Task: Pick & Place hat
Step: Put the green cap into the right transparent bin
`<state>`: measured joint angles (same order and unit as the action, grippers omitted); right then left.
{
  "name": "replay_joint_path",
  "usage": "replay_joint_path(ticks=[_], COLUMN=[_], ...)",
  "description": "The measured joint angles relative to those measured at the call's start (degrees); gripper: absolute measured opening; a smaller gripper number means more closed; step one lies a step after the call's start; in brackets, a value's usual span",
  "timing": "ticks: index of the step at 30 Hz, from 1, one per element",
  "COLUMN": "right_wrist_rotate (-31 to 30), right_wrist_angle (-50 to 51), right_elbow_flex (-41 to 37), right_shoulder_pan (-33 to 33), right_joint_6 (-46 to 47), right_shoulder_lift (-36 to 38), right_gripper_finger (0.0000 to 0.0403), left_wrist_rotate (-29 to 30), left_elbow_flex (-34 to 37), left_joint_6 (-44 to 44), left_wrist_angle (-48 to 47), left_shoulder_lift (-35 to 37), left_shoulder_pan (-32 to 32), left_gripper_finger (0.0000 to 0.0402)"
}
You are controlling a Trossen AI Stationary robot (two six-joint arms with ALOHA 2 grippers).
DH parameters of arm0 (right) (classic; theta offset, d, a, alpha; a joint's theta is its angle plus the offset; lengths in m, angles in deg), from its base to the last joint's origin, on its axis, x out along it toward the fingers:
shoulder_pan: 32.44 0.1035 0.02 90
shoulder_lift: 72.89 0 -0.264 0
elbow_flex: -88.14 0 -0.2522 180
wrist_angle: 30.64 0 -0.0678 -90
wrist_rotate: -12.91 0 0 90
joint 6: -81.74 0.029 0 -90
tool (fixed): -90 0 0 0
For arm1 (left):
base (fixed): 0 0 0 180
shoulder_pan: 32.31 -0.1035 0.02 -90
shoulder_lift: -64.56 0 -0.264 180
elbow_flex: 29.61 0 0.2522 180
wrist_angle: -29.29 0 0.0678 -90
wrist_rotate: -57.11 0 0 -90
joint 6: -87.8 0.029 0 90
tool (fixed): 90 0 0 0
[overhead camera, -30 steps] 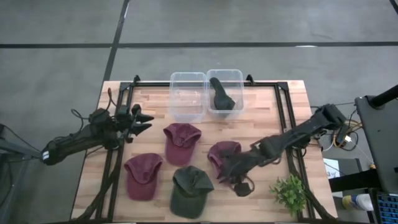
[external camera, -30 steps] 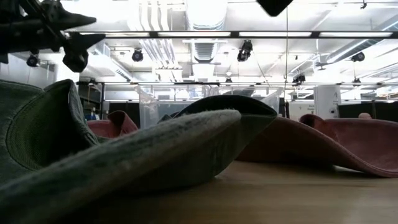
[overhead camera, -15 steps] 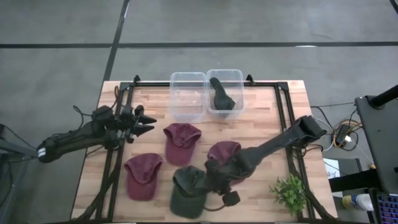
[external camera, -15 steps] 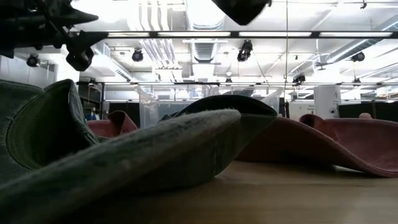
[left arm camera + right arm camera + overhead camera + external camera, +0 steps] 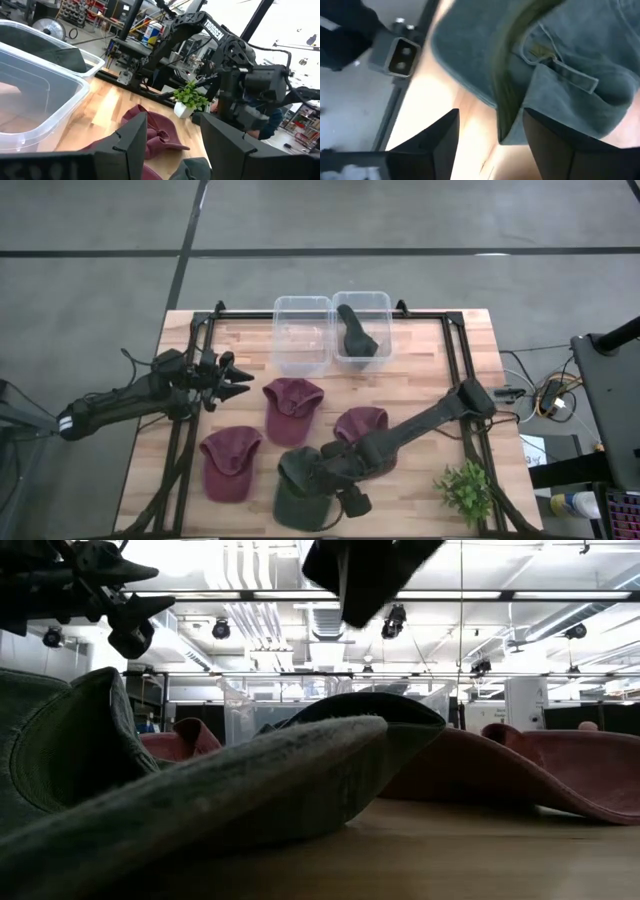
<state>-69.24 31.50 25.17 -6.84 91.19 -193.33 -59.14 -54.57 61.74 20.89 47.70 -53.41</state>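
The right gripper (image 5: 318, 476), fingers parted and empty, hovers over the green hat (image 5: 303, 485) lying at the near edge of the table (image 5: 420, 345). To take it cleanly, it should pinch the fabric at the rear strap. The left gripper (image 5: 232, 378), also parted, waits at the left, beside a maroon hat (image 5: 290, 405).

The only lettering that can be read is the white word "TROSSEN", printed along the dark upper link of the right arm (image 5: 210, 31) as it shows in the left wrist view. A bottle (image 5: 149, 35) in the room beyond the right edge of the worktop seems to carry a label, but its print cannot be made out.
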Motion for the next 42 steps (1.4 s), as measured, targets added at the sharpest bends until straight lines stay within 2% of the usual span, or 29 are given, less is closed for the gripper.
replay_joint_path(ticks=[9,14,20,26,35,42], right_wrist_rotate=[-11.0,-11.3,-11.6,-17.2,-19.1,-27.9], right_wrist_angle=[5.6,6.8,11.6,16.8,19.0,19.3], right_elbow_flex=[6.6,11.3,17.2,22.5,22.3,21.6], right_shoulder_pan=[0.1,0.5,2.4,3.4,3.7,3.8], right_joint_6=[4.9,9.9,13.3,14.6,17.8,23.1], right_shoulder_lift=[-5.2,-8.2,-12.6,-16.3,-17.4,-19.3], right_gripper_finger=[0.0215,0.0215,0.0215,0.0215,0.0215,0.0209], left_wrist_rotate=[0.0,-0.3,-3.6,-4.7,-4.8,-4.8], left_elbow_flex=[0.0,0.1,0.1,0.1,0.1,0.2], left_joint_6=[1.6,2.0,2.0,2.0,1.8,0.4], left_wrist_angle=[0.0,-0.4,-1.0,-1.0,-1.3,-1.2], left_shoulder_lift=[0.0,0.0,0.0,0.0,0.0,0.0], left_shoulder_pan=[0.0,0.0,0.0,0.0,0.0,0.0], left_gripper_finger=[0.0178,0.0178,0.0178,0.0178,0.0178,0.0178])
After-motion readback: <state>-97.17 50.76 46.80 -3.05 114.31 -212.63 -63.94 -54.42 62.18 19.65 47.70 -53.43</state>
